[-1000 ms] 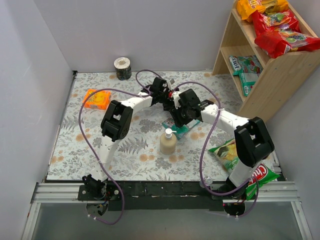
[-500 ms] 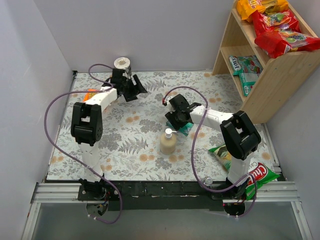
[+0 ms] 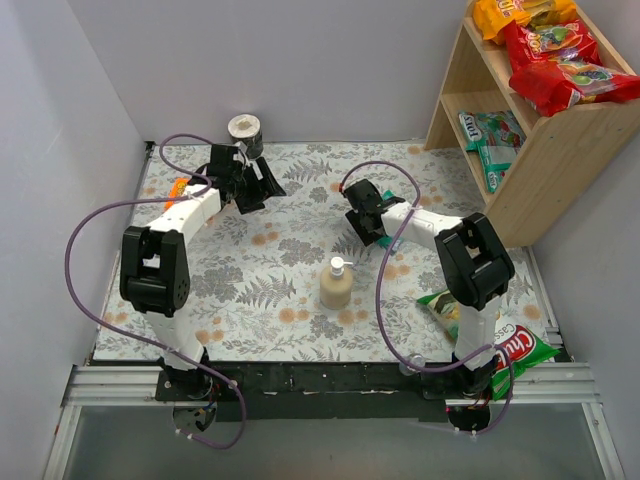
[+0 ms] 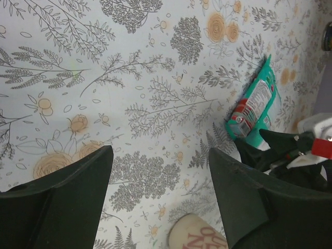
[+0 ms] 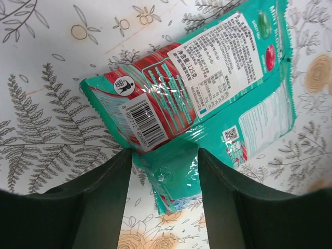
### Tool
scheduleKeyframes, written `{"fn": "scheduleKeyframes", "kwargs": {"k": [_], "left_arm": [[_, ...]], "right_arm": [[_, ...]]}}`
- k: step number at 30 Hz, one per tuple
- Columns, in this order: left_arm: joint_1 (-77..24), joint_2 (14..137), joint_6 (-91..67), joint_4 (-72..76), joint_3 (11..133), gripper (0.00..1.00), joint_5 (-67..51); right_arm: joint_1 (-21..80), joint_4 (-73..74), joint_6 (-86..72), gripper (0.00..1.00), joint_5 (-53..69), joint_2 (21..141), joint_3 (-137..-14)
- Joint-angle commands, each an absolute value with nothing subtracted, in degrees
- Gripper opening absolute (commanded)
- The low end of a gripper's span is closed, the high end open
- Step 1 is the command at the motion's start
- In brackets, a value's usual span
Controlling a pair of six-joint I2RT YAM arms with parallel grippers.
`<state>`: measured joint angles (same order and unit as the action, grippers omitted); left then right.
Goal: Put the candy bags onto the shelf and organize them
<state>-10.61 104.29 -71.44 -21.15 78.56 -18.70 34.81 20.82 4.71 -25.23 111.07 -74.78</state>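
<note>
One teal-and-white candy bag (image 5: 207, 88) lies flat on the floral table, back side up with its barcode showing. My right gripper (image 5: 165, 155) is open, low over the bag, with a finger on each side of its near corner. In the top view the gripper (image 3: 368, 222) is at mid-table with the bag (image 3: 384, 238) under it. My left gripper (image 4: 158, 155) is open and empty, at the back left (image 3: 262, 180); it sees the same bag (image 4: 257, 101) from afar. The wooden shelf (image 3: 560, 150) at the back right holds an orange-yellow bag (image 3: 520, 12), two red bags (image 3: 550, 42) and two teal bags (image 3: 490, 135).
A beige pump bottle (image 3: 337, 285) stands mid-table, near my right arm. A tape roll (image 3: 244, 135) stands at the back wall. A small orange packet (image 3: 178, 188) is partly hidden behind my left arm. Green chip bags (image 3: 455, 305) lie at the front right edge.
My left arm has swung from the table's middle to the back left and is empty. My right gripper has moved back and right, and the teal bag now lies farther back.
</note>
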Motion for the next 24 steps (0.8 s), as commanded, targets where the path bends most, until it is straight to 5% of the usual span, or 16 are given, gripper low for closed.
{"fn": "scheduleKeyframes", "kwargs": {"k": [1,18,24], "left_arm": [[-10.5,96.6,-72.2,-21.6,76.9,0.74,-20.8],[-10.5,91.0,-71.0,-22.9,71.1,0.74,-21.1],[-10.5,91.1,-70.1,-23.8,71.7,0.74,-20.8]], "right_arm": [[35.8,15.7,7.8,0.62,-32.3,108.1,-73.6],[38.5,12.3,12.0,0.57,-31.9,113.2,-69.4],[38.4,14.4,10.8,0.17,-30.2,116.7,-72.2]]}}
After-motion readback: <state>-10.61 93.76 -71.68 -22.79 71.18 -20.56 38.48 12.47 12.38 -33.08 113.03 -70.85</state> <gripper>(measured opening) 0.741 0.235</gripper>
